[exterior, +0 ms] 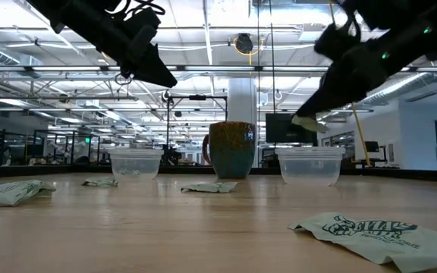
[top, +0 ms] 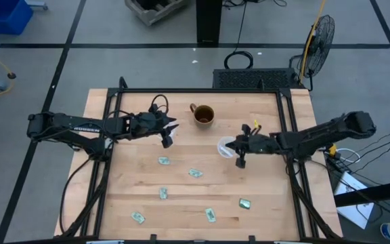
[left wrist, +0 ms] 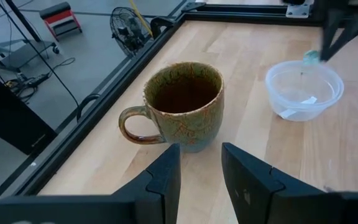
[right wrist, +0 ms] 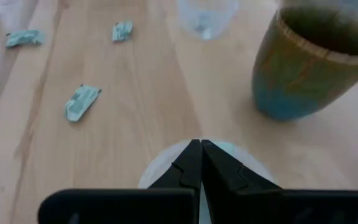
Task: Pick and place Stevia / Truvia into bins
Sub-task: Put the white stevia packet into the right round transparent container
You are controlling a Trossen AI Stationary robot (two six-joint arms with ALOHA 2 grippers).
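Note:
Several pale green Stevia packets [top: 195, 173] lie flat on the wooden table [top: 269, 224], toward its near side. One clear bin [top: 225, 146] stands right of the brown mug [top: 203, 115], with a packet [left wrist: 308, 100] inside. My right gripper [top: 240, 156] hangs over this bin's right side, shut on a packet [exterior: 309, 122]. The second bin [exterior: 135, 163] stands left of the mug, below my left gripper [exterior: 154, 74]. My left gripper [left wrist: 201, 165] is open, nothing between its fingers, and points at the mug. My right gripper pinches one Stevia packet [left wrist: 310, 57] between the free ends of its two fingers. The fingers slant down from the table's right side. The packet sticks out below the fingertips, lifted clear, above the bin [exterior: 309, 165]; which part of it is held is hidden by the fingers.
The mug [left wrist: 185, 102] stands between the two bins toward the table's far side. A black frame rail [top: 202, 91] borders the table's far edge and sides. Loose packets [top: 210, 215] are scattered across the near half. A fan [top: 320, 37] stands on the floor beyond.

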